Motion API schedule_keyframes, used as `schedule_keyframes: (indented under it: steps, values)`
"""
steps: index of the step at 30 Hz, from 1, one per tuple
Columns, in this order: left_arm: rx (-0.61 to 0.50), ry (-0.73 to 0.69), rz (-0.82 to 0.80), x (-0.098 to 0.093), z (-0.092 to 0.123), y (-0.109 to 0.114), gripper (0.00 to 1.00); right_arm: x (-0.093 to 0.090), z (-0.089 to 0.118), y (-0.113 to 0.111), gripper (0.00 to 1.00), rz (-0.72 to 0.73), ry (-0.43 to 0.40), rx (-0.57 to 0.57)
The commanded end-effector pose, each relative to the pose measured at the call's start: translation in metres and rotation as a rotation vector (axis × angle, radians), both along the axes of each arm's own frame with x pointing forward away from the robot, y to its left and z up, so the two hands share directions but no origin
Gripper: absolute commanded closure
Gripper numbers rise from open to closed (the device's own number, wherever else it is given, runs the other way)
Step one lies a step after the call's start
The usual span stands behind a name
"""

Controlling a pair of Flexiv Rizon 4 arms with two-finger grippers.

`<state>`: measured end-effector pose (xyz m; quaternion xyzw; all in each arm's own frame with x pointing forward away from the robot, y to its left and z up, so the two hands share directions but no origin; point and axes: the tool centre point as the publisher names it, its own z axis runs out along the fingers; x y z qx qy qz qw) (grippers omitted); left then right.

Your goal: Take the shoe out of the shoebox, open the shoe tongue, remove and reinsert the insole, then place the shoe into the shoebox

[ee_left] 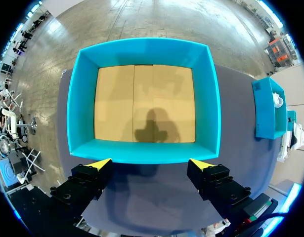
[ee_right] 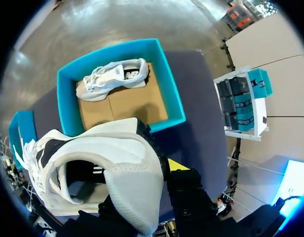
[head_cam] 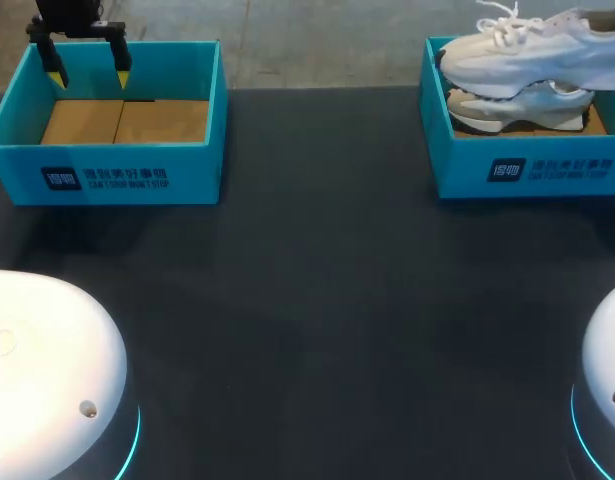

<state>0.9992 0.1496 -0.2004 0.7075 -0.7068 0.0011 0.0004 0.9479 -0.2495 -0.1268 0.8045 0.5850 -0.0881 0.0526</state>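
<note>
A white shoe [head_cam: 527,50] hangs above the right teal shoebox [head_cam: 527,170], with a second white shoe [head_cam: 522,108] lying inside the box. In the right wrist view the lifted shoe [ee_right: 122,163] fills the space at my right gripper [ee_right: 147,173], heel towards the camera. The gripper is shut on the shoe's heel collar, and only one yellow fingertip [ee_right: 176,164] shows. Beneath it lies the second shoe [ee_right: 109,76] in its box [ee_right: 67,98]. My left gripper [head_cam: 88,72] [ee_left: 151,165] hovers open over the near wall of the left shoebox [head_cam: 107,175] [ee_left: 142,150], which holds only its cardboard floor.
The dark table [head_cam: 317,300] stretches between the two boxes and the front edge. My arms' white round bases stand at the front left [head_cam: 47,370] and front right [head_cam: 607,370]. The right box [ee_left: 270,108] also shows off to the side of the left gripper.
</note>
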Motion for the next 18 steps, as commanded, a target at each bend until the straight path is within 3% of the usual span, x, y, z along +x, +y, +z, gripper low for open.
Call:
schedule_keyframes:
  steps: [1, 11, 18]
  values:
    - [0.001, 0.001, 0.000, 0.000, 0.000, 0.000, 0.00, -0.021, -0.001, 0.016, 1.00, -0.005, -0.029, -0.007]
    - [0.001, 0.001, 0.000, 0.000, 0.000, 0.000, 0.00, -0.059, 0.005, 0.070, 1.00, -0.049, -0.022, -0.043]
    - [0.001, 0.001, 0.000, 0.000, 0.000, 0.000, 0.00, -0.094, -0.005, 0.085, 1.00, -0.092, -0.046, -0.030]
